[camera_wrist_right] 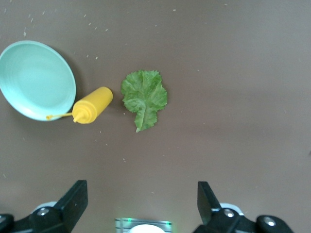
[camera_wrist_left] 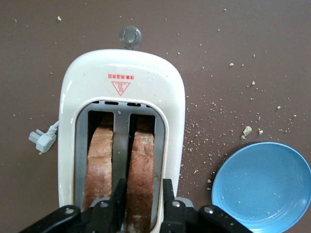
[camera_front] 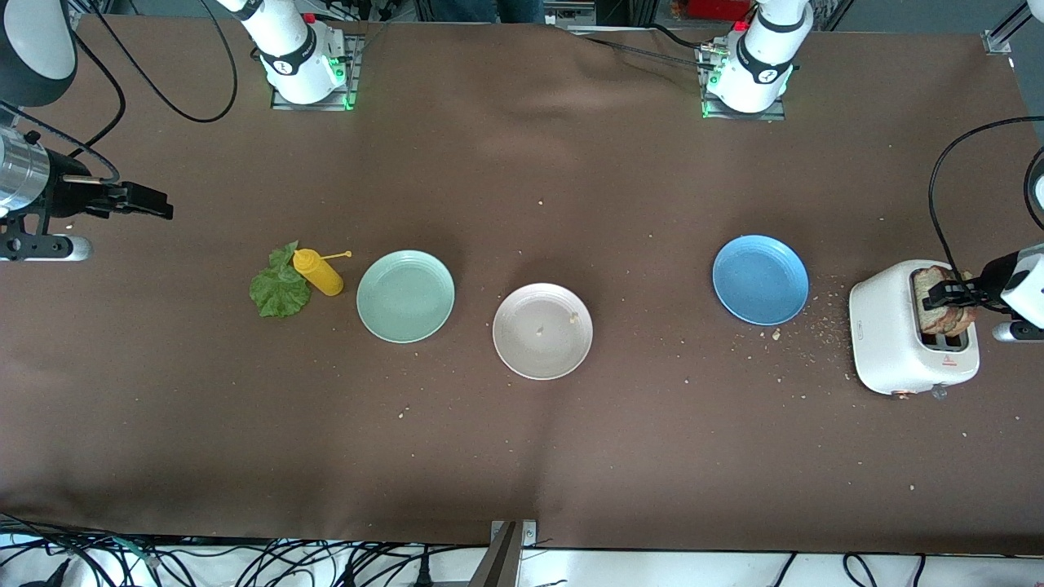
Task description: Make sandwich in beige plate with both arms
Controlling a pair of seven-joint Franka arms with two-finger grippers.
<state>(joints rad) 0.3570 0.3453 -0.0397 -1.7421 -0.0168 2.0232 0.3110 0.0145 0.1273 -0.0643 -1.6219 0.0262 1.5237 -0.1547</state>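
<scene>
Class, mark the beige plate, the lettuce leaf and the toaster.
beige plate (camera_front: 522,359): front view, ridged rim nearest the camera.
lettuce leaf (camera_wrist_right: 144,95): right wrist view, leaf's middle.
toaster (camera_wrist_left: 126,73): left wrist view, white top casing.

beige plate (camera_front: 542,331), mint-green plate (camera_front: 405,295), blue plate (camera_front: 760,279), yellow bottle (camera_front: 319,272)

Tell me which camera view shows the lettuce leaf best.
The right wrist view. There the lettuce leaf lies flat and whole on the brown cloth, veins and ruffled edge plain, beside the yellow bottle. The front view shows the same leaf smaller, with the bottle overlapping one edge. The left wrist view does not show it.
</scene>
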